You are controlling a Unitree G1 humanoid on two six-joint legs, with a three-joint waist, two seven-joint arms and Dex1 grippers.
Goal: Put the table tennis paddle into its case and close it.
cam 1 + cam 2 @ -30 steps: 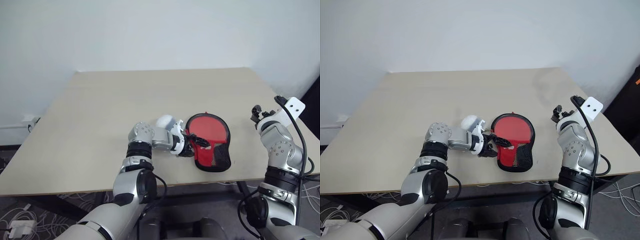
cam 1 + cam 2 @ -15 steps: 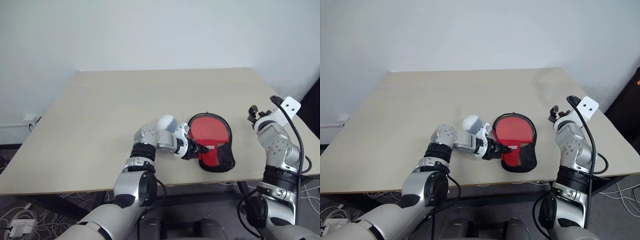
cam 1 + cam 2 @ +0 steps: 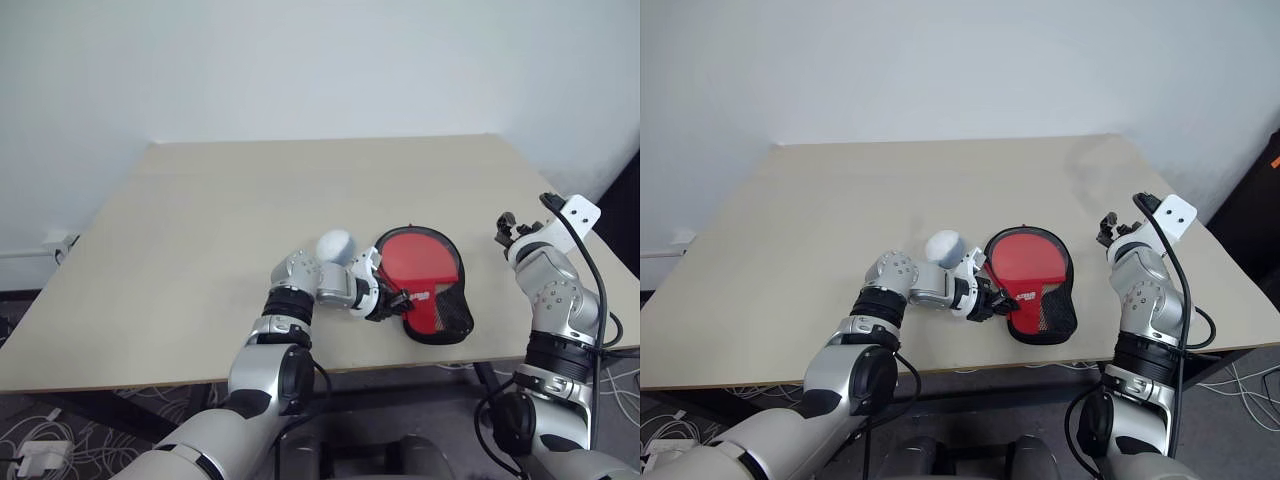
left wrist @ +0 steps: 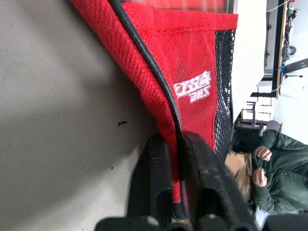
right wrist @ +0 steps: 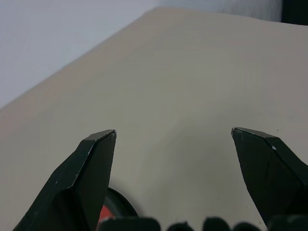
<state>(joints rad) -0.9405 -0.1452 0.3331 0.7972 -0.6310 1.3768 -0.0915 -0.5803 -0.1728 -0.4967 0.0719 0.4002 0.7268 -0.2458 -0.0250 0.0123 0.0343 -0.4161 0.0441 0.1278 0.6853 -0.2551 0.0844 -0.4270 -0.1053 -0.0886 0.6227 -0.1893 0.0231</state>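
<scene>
Red mesh, black-edged paddle-shaped soft case [image 3: 428, 290]: edge pinched by closed left gripper [image 4: 174, 159], likely steadying it for zipping. Right gripper [image 5: 173, 163]: wide open, empty, waiting.

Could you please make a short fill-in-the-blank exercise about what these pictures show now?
1. The left end effector is shut on the black ____ of the case.
2. The right end effector is ____ and holds nothing.
3. The case lies on the ____.
4. The logo on the red mesh is ____ in colour.

Missing words: edging; open; table; white
</scene>
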